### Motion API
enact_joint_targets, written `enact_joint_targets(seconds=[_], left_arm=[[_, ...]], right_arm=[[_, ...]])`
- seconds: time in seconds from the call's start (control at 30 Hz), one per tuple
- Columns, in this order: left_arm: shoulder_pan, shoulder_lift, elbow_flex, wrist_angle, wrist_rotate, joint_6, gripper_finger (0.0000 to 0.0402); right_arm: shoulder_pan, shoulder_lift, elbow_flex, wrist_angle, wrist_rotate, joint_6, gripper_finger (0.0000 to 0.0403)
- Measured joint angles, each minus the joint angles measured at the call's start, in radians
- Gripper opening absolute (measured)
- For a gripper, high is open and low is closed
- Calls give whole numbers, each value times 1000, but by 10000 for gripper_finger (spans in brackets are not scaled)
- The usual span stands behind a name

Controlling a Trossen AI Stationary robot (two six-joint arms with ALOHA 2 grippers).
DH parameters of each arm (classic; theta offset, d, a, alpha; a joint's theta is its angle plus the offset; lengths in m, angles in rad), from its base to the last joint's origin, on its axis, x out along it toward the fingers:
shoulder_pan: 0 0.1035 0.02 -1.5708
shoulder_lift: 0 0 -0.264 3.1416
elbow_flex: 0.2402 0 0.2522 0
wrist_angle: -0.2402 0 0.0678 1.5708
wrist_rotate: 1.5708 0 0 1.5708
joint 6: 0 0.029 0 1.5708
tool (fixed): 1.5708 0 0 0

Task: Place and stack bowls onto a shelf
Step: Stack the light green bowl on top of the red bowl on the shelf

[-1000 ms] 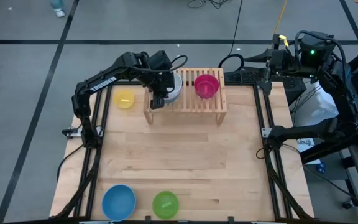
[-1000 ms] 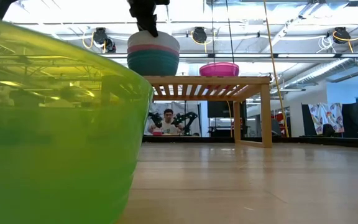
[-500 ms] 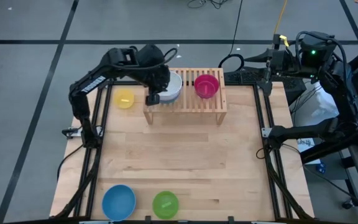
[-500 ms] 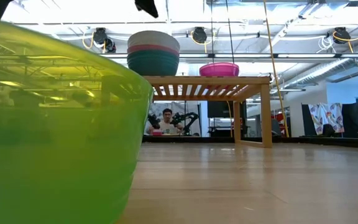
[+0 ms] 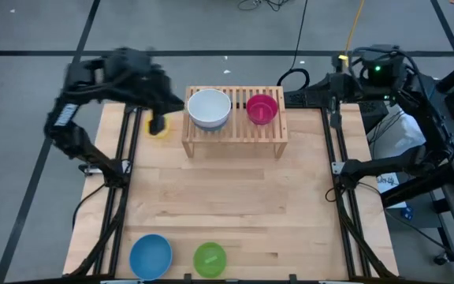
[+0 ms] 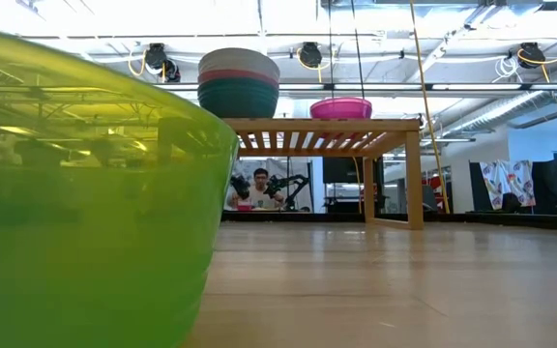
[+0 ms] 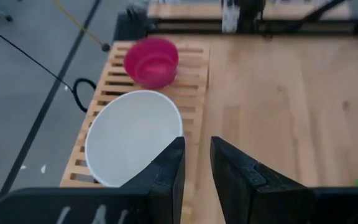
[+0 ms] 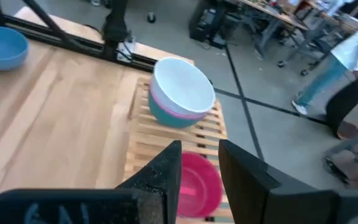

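Both jaws gape, empty; shelf (image 5: 235, 126) (long axis left-right) bears upright stacked bowls (image 5: 209, 109).

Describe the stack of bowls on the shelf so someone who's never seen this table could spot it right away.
Find the low wooden shelf at the table's far edge. Two things sit on its slats: a single magenta bowl and, nearer the left arm, the stack. Only the stack is layered, white over pink over teal.

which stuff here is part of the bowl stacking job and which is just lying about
Part of the job:
- shelf
- stack of white, pink and teal bowls
- magenta bowl
- yellow bowl
- blue bowl
- green bowl

Just lying about:
- black cable behind the shelf
- person in the room beyond
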Motion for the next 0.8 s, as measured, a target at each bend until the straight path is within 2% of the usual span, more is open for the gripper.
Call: enact_joint_targets(seconds=[0.3,0.5,0.8], left_arm=[[-42,-160,0,-19,-16,-108,83],[-78,-208,0,-79,-33,-132,83],[-139,-278,0,-79,-20,-112,83]], right_arm=[[212,90,0,13,5,92,96],[399,203,0,30,140,161,75],[617,388,0,93,136,343,75]])
